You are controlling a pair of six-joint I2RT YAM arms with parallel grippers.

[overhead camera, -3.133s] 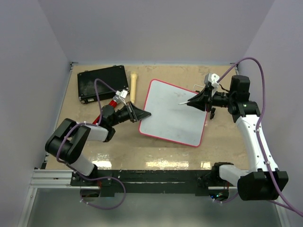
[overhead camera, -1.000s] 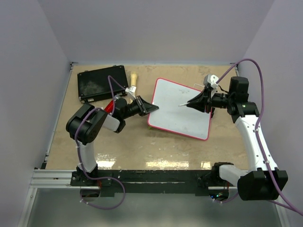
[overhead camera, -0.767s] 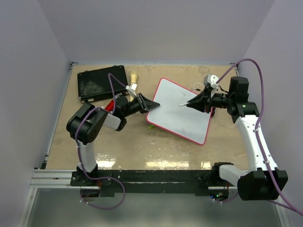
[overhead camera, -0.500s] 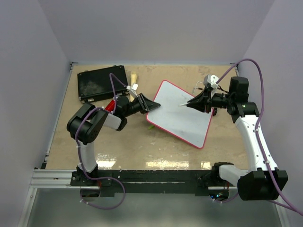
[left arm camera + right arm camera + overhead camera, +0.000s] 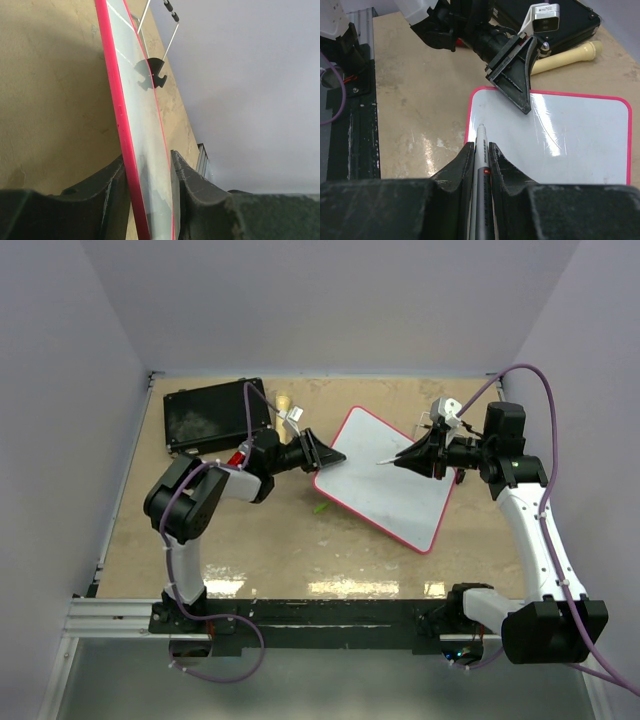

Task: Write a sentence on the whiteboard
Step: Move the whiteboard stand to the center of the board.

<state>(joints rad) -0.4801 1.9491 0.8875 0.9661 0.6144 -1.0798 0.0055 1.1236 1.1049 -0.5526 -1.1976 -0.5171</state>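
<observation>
The whiteboard is skewed, its left edge raised well above the table, white with a red rim. No sentence is in view; its face looks blank. My left gripper is at the board's left edge. In the left wrist view its jaws straddle the rim of the whiteboard, open, with a sliver of space over the face. My right gripper hovers over the board's upper part, shut on a grey-white marker. The marker's tip points at the whiteboard near its edge. I cannot tell whether the tip touches.
A black case sits at the back left with a cream stick beside it. A small green piece lies on the table by the board's lower left edge. Something red shows by the left arm. Walls close three sides.
The board has turned clockwise, its near right corner swinging toward me. My left gripper has shifted slightly away and its jaws have widened off the rim. The right arm has stayed still.
</observation>
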